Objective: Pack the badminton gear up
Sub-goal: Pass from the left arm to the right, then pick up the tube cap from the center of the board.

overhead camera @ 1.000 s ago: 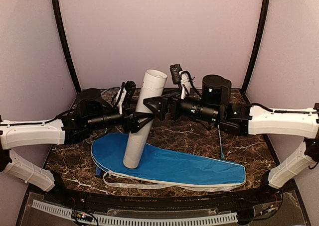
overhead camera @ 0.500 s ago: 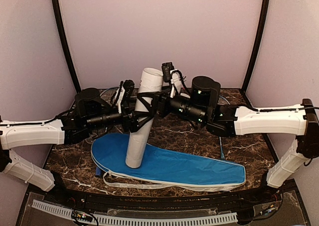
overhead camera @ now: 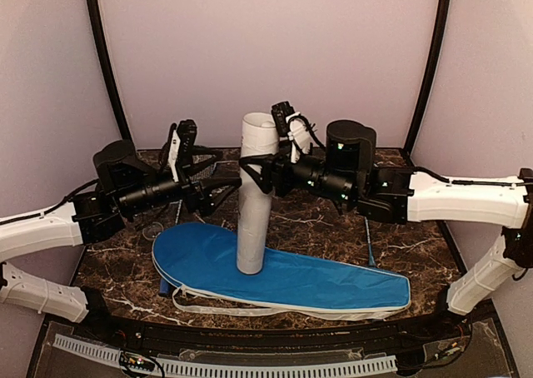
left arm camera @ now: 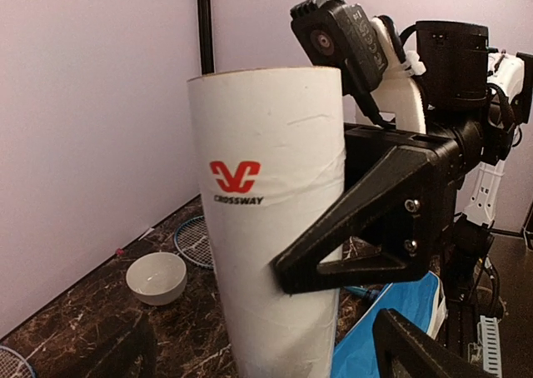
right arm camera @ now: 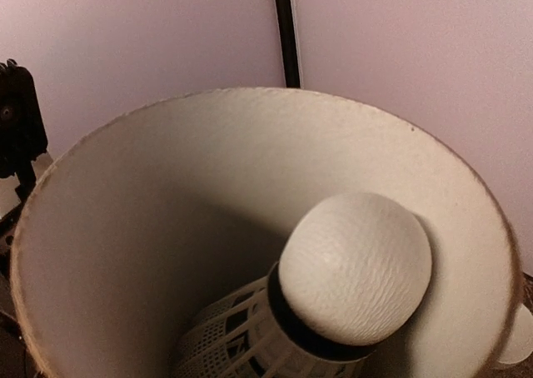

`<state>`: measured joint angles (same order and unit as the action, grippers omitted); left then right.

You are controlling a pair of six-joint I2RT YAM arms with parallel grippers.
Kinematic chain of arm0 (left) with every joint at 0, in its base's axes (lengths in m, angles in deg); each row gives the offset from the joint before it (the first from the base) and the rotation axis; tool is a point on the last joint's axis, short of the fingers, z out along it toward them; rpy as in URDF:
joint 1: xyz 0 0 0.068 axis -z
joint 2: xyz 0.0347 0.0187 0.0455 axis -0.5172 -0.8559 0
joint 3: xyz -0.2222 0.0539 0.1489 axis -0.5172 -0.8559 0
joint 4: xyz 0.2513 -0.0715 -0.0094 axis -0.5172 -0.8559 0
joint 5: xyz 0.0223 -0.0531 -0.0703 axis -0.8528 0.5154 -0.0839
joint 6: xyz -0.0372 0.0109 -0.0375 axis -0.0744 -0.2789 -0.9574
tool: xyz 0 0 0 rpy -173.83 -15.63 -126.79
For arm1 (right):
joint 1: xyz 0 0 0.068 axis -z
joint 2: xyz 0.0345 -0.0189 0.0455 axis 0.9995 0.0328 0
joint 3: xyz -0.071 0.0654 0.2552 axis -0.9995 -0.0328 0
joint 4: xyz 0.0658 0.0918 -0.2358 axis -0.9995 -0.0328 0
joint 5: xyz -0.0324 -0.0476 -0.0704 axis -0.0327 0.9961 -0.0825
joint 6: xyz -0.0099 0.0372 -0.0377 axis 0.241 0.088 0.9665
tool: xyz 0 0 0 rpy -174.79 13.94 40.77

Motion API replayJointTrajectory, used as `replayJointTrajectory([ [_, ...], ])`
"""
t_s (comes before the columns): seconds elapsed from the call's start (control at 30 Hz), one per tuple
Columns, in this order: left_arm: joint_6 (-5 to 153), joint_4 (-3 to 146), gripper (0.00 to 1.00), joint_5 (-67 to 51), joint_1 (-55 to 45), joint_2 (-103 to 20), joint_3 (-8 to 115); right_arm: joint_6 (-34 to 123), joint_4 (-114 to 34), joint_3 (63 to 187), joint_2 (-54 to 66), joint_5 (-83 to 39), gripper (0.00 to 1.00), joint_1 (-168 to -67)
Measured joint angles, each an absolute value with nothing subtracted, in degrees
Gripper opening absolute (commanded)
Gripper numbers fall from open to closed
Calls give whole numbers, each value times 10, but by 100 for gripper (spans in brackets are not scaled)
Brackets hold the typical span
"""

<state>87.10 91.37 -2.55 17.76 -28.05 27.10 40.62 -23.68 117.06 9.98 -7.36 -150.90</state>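
White tube [overhead camera: 254, 203] is hanging almost upright over the middle of the table [overhead camera: 333, 228], and its lower end is just above the blue racket cover [overhead camera: 316, 282], which is lying along the near side. Your right gripper [overhead camera: 254, 168] is pinching the tube near its open top, with one black finger [left arm camera: 366, 220] pressing across its side. Your left gripper [overhead camera: 231, 174] is hovering just to the left of the tube with its jaws spread wide, not touching it. Looking down into the tube, you are seeing one shuttlecock [right arm camera: 354, 266] sitting inside with its round head up. A racket head [left arm camera: 193, 241] is lying on the far left of the table, and a small white bowl is at the back middle.
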Motion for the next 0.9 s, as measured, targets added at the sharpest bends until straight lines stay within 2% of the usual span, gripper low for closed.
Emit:
replayJointTrajectory([
  [0.13, 884, 857, 95, -69, 167, -210, 275, 454, -321, 1199, 58, -60, 57, -1509],
  [0.27, 873, 758, 94, -113, 96, -193, 305, 499, -393, 1226, 18, -41, 57, -1507],
  [0.37, 855, 680, 82, -150, 20, -220, 322, 531, -445, 1243, -5, -26, 57, -1506],
  [0.53, 816, 577, 70, -172, -103, -317, 329, 552, -496, 1246, -22, -19, 57, -1506],
  [0.63, 793, 535, 59, -175, -156, -376, 327, 553, -501, 1237, -26, -21, 57, -1506],
  [0.9, 782, 499, 50, -156, -204, -430, 320, 555, -500, 1219, -25, -38, 57, -1506],
])
